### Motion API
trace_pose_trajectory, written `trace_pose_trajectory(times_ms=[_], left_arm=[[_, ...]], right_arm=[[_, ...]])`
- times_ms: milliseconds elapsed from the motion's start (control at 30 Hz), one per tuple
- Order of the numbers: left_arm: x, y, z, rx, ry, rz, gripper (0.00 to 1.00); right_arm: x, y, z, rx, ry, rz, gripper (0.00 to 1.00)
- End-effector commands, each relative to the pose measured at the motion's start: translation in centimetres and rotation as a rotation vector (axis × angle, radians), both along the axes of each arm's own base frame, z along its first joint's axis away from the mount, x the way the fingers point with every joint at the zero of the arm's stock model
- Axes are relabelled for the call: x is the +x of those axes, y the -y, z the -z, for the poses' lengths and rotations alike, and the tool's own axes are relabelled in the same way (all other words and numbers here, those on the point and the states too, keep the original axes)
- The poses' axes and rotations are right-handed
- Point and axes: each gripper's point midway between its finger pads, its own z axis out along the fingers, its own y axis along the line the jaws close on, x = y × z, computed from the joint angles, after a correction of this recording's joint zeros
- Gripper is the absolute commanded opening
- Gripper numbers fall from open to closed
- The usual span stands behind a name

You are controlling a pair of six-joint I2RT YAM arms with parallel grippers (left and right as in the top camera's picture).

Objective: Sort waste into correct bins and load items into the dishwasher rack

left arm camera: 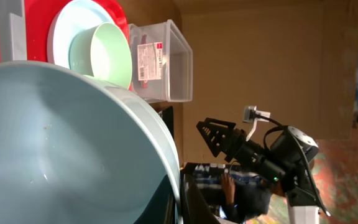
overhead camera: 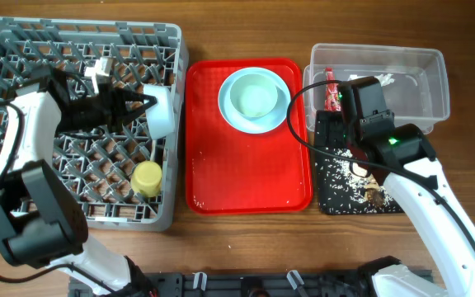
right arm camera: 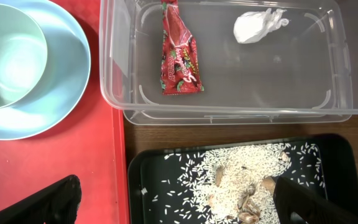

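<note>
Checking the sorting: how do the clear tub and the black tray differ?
The clear tub is deep and see-through; the black tray is shallow and opaque. The tub holds the red wrapper and white tissue; the tray holds rice and food scraps. Both are rectangular.

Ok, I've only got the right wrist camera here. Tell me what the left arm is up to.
Observer: The left pincer is shut on the rim of a pale blue bowl, which is tipped on its side at the dishwasher rack's right edge.
Operator: Give me what sits in the rack.
Observer: A yellow cup, by the right wall, below the bowl in the overhead view.
Operator: Check the part of the red tray I can't see.
Observer: Nothing lies there; the red tray carries only the plate with the green bowl on it.
</note>
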Motion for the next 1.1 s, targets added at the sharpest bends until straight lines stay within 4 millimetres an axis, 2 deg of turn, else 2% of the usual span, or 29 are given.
trace_pose_trajectory(times_ms=[0, 67, 133, 200, 300, 333, 367, 433, 533, 633, 733, 800, 833, 933, 967, 1067], left_arm=[[-0.4, -0.9, 3.2, 0.151, -0.038, 0.023, 0.06], [-0.8, -1.7, 4.3, 0.212, -0.09, 0.013, 0.13], [-1.1, -2.8, 4.7, 0.241, -0.119, -0.009, 0.16], [-1.3, -4.3, 4.8, 0.25, -0.143, -0.045, 0.3], [-1.9, -6.3, 5.2, 0.27, -0.182, -0.095, 0.58], [-2.1, -7.0, 5.3, 0.276, -0.198, -0.11, 0.86], [-2.2, -7.4, 5.2, 0.275, -0.205, -0.122, 1.0], [-2.5, -8.2, 4.7, 0.27, -0.216, -0.146, 1.0], [-1.9, -8.9, 2.4, 0.288, -0.175, -0.165, 1.0], [-1.1, -9.2, -1.4, 0.347, -0.09, -0.182, 1.0], [-0.6, -9.5, -4.7, 0.478, -0.046, -0.23, 1.0], [-0.4, -8.3, -6.7, 0.526, 0.026, -0.232, 1.0], [-0.3, -7.0, -7.8, 0.541, 0.086, -0.21, 1.0], [0.1, -1.3, -9.7, 0.553, 0.251, -0.08, 1.0], [0.3, 0.4, -10.0, 0.543, 0.289, -0.038, 1.0], [1.0, 7.4, -9.4, 0.513, 0.405, 0.135, 1.0]], right_arm=[[0.2, 0.3, -0.3, -0.002, 0.015, 0.025, 1.0], [0.2, 0.3, -0.3, -0.002, 0.015, 0.025, 1.0], [0.2, 0.3, -0.3, -0.002, 0.015, 0.025, 1.0], [0.2, 0.3, -0.3, -0.002, 0.015, 0.025, 1.0], [0.2, 0.3, -0.3, -0.002, 0.015, 0.025, 1.0], [0.2, 0.3, -0.3, -0.002, 0.015, 0.025, 1.0], [0.2, 0.3, -0.3, -0.002, 0.015, 0.025, 1.0], [0.2, 0.3, -0.3, -0.002, 0.015, 0.025, 1.0], [0.2, 0.3, -0.3, -0.002, 0.015, 0.025, 1.0], [0.2, 0.3, -0.4, -0.002, 0.016, 0.025, 1.0], [0.2, 0.3, -0.3, -0.002, 0.015, 0.024, 0.99], [0.2, 0.3, -0.3, -0.002, 0.015, 0.025, 1.0], [0.2, 0.3, -0.3, -0.002, 0.015, 0.025, 1.0], [0.2, 0.3, -0.3, -0.002, 0.015, 0.025, 1.0], [0.2, 0.3, -0.3, -0.002, 0.015, 0.025, 0.99], [0.2, 0.3, -0.3, -0.002, 0.015, 0.025, 1.0]])
